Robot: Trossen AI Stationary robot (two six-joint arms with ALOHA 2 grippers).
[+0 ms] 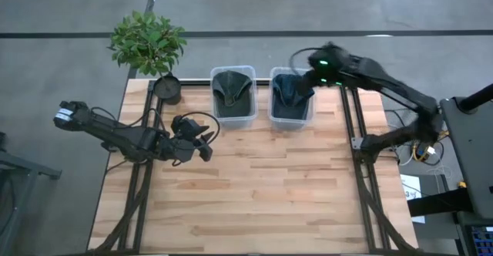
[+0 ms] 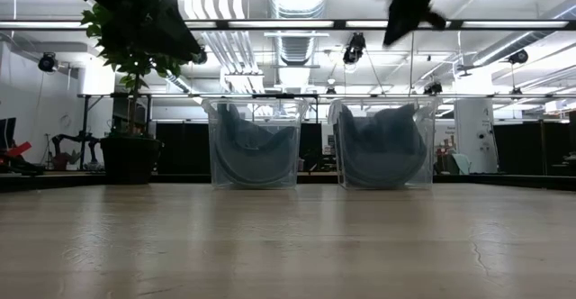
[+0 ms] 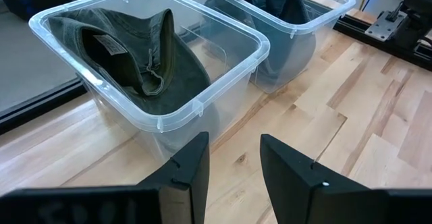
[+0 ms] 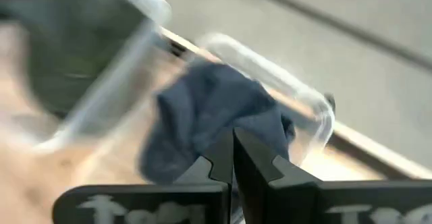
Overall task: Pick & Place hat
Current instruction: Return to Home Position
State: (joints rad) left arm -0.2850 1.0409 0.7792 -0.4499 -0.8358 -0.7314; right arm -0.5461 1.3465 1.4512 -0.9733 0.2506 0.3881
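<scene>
Two clear plastic bins stand side by side near the table's far edge. An olive green hat (image 1: 233, 90) (image 3: 135, 55) lies crumpled in the left bin (image 1: 233, 119). A dark blue hat (image 1: 291, 94) (image 4: 202, 116) lies in the right bin (image 1: 290, 122). My right gripper (image 1: 308, 77) (image 4: 233, 158) hovers above the right bin's far right corner, shut and empty; the low view shows it (image 2: 398, 27) well above the bins. My left gripper (image 1: 204, 142) (image 3: 233, 163) is open over the table, left of and nearer than the left bin, pointing at it.
A potted plant (image 1: 148, 44) with a dark pot (image 1: 167, 89) stands at the table's far left corner, beside the left bin. The wooden tabletop (image 1: 262, 194) stretches from the bins to the near edge. Metal frame rails (image 1: 358, 133) run along the table's right side.
</scene>
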